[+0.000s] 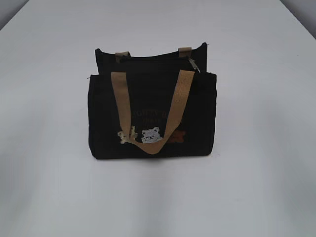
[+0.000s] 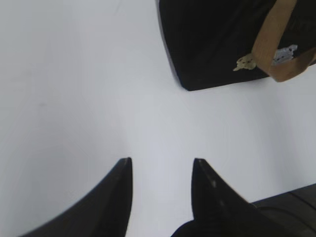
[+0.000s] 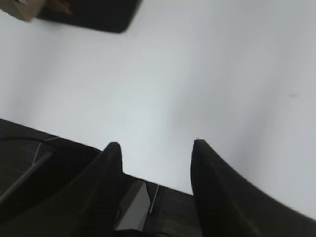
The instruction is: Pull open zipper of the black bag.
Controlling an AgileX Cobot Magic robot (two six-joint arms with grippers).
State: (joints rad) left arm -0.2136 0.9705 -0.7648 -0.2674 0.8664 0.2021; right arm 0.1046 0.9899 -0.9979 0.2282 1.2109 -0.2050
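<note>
White tabletop (image 1: 49, 187): approach step, both the left gripper (image 2: 162, 170) and right gripper (image 3: 157, 150) part-open, empty, the black bag (image 1: 148, 118) well ahead; next, reach its zipper (image 1: 193, 64) pull.

We see the black bag (image 1: 148, 113) upright on the table (image 1: 256, 148), its zipper (image 1: 193, 64) pull at the top edge's right end.

- The left gripper (image 2: 161, 165) has two matte black fingers (image 2: 116, 197) that curve and taper to narrow tips.
- The right gripper (image 3: 157, 145) has matching black tapered fingers (image 3: 217, 187), with a grey metal piece between their bases.
</note>
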